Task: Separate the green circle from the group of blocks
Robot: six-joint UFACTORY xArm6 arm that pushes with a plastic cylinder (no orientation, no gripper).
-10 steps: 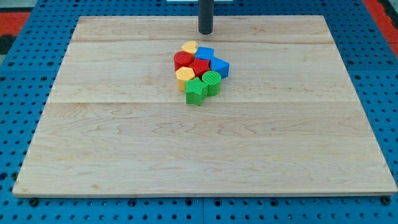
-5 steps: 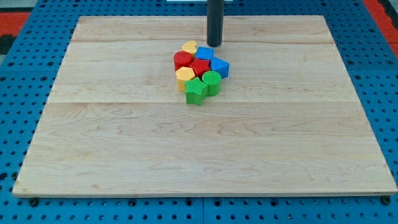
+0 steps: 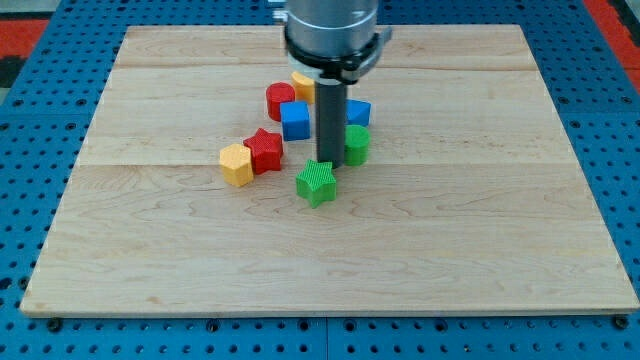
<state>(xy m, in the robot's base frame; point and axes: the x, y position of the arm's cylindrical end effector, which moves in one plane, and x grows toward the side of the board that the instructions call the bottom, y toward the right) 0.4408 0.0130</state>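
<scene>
The green circle (image 3: 357, 144) sits just right of my rod, with a blue block (image 3: 358, 112) right behind it. My tip (image 3: 328, 161) is in the middle of the scattered blocks, just above the green star (image 3: 317, 183). A blue cube (image 3: 294, 120) lies left of the rod. A red round block (image 3: 280, 100) and a yellow block (image 3: 303, 84) lie at the group's top. A red star (image 3: 264, 150) touches a yellow block (image 3: 237, 165) at the lower left.
The wooden board (image 3: 150, 250) lies on a blue pegboard (image 3: 30, 120). The arm's grey body (image 3: 331, 35) hangs over the board's top middle and hides part of the blocks behind it.
My tip has driven down the view through the tight cluster. The blocks have spread: red star and yellow block to the lower left, green star down, green circle to the right.
</scene>
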